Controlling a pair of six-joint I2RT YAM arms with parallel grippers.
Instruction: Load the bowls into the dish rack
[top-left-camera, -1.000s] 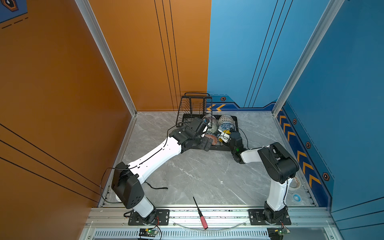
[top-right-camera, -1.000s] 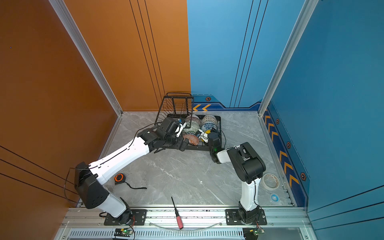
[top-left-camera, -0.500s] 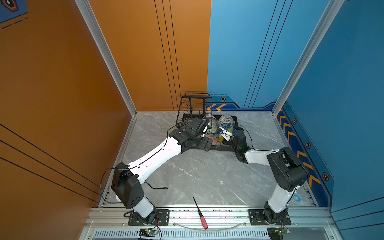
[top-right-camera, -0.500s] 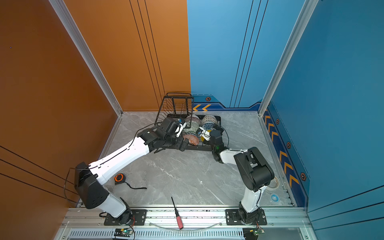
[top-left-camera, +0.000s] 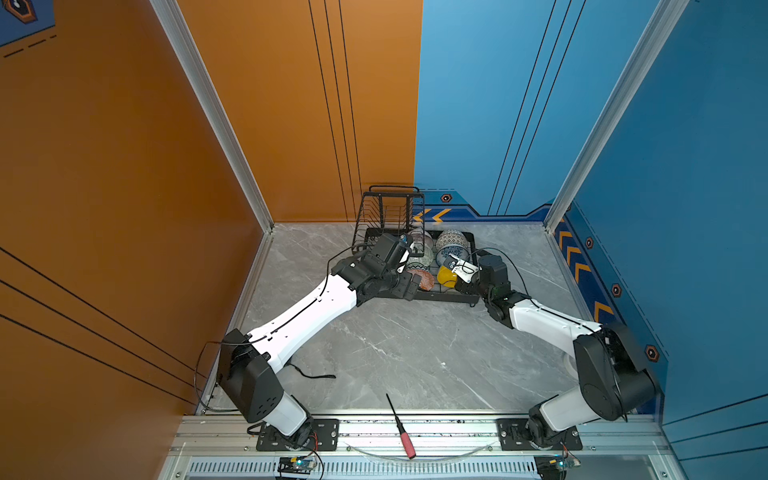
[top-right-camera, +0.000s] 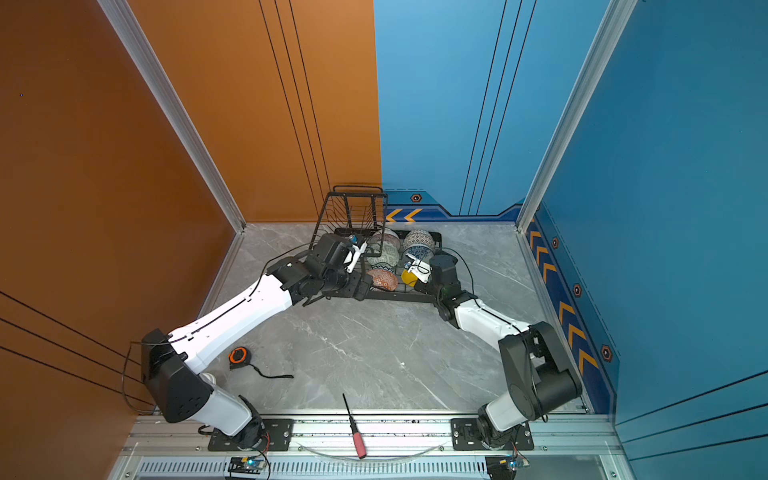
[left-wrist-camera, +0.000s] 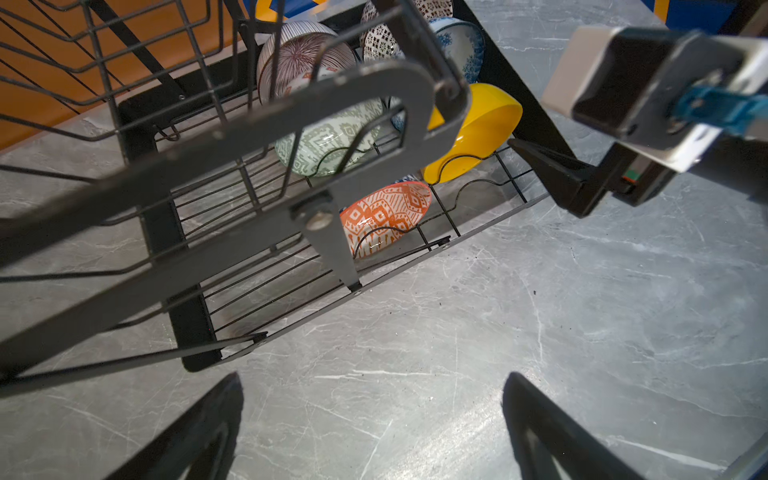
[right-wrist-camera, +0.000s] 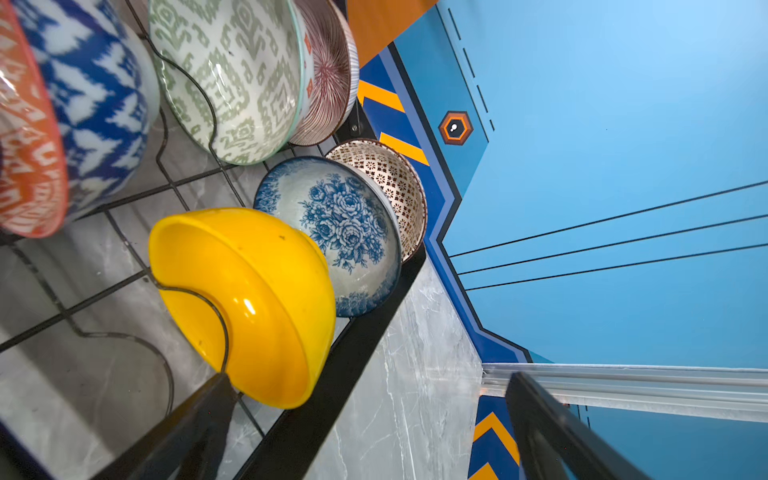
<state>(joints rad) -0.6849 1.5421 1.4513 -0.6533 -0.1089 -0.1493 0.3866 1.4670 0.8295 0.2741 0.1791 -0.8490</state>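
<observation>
Yellow bowl (right-wrist-camera: 249, 299) stands on edge in the nearest slot on the right side of the dish rack (top-left-camera: 440, 296). It is tipped back against the blue floral bowl (right-wrist-camera: 345, 224), and the orange bowl (left-wrist-camera: 386, 216) is in the row beside it. The yellow one lies just ahead of my right hand (right-wrist-camera: 370, 382) and off to one side. One fingertip (right-wrist-camera: 208, 407) sits right at its lower rim inside the rack, the other finger is out over the table (right-wrist-camera: 415, 353), and the rack's black side rail runs between them. That hand's fingers are spread wide and clamp nothing, so the bowl rests on the wires alone. I judge the coming move to be a pull back and up, since the rail between my fingers is what I could snag. My left hand (left-wrist-camera: 372, 378), also spread and empty, hovers over bare table by the rack's front left corner, nearer the orange bowl than this one. Against a second ago, my right fingers have widened and that arm's elbow has swung outward and lower. The left arm looks unchanged.
</observation>
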